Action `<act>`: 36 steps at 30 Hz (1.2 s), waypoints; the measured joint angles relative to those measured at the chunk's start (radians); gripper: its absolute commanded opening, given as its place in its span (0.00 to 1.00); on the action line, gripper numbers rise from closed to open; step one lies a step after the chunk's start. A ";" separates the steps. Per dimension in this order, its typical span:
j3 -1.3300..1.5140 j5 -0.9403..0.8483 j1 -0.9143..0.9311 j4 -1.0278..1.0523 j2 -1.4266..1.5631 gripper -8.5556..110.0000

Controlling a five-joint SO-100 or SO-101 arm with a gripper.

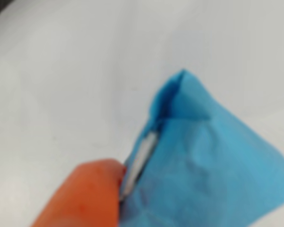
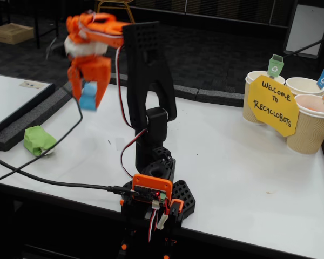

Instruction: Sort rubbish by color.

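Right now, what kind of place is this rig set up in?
Likely a demo stand at an event or lab, not a home: a "Welcome to Recyclobots" sign on flagged paper cups, white tables, dark carpet behind. The gripper holds a blue wad.

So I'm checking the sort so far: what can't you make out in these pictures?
- Orange wad: seen in neither view. The cup with orange inside is too small to tell what that is.
- Gripper: motion-blurred in the fixed view; the wrist view is blurred too, with the blue wad covering one finger.
- Green wad: outside the wrist view.
- Flag symbols: too small in the fixed view.
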 measured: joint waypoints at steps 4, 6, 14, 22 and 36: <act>0.091 0.044 0.048 0.048 0.216 0.07; 0.155 0.069 0.063 0.067 0.328 0.07; 0.403 0.132 0.117 0.133 0.790 0.07; 0.626 0.132 0.199 0.158 1.197 0.07; 0.753 0.166 0.592 0.110 1.651 0.07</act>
